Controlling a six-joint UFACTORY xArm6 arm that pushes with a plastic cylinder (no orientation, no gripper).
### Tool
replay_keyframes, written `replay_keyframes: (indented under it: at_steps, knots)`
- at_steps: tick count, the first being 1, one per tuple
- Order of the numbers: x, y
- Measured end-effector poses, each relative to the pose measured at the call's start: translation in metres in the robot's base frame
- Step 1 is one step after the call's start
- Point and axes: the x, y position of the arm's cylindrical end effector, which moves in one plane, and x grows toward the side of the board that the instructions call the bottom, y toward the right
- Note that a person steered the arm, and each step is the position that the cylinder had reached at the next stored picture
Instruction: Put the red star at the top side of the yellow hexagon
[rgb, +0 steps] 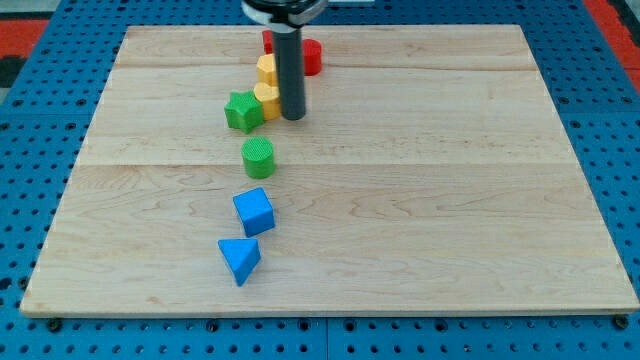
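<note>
While tool (292, 117) stands, red star (312, 55) lies behind.

So the counter (420, 200) is a pale wooden board sitting on a blue pegboard base (40, 110), and all the blocks run in a rough line down its left-centre. Up top there's a red block (312, 56) partly hidden behind the rod, then two yellow blocks (266, 70) (267, 97) with my tip (292, 116) just beside the lower one. A green star (243, 111) touches that one's left, followed by a green cylinder (258, 157), a blue cube (254, 211) and a blue triangular block (240, 259) nearest the bottom edge.
</note>
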Motion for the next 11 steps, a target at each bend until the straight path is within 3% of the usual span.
replay_keyframes:
  at_steps: [1,3,4,6,7,8,11]
  knots:
    - [-0.060,0.077]
    - [-0.163,0.006]
    - [-0.162,-0.031]
    - [-0.139,-0.039]
    - [-0.164,-0.042]
    - [-0.153,-0.088]
    - [-0.113,-0.076]
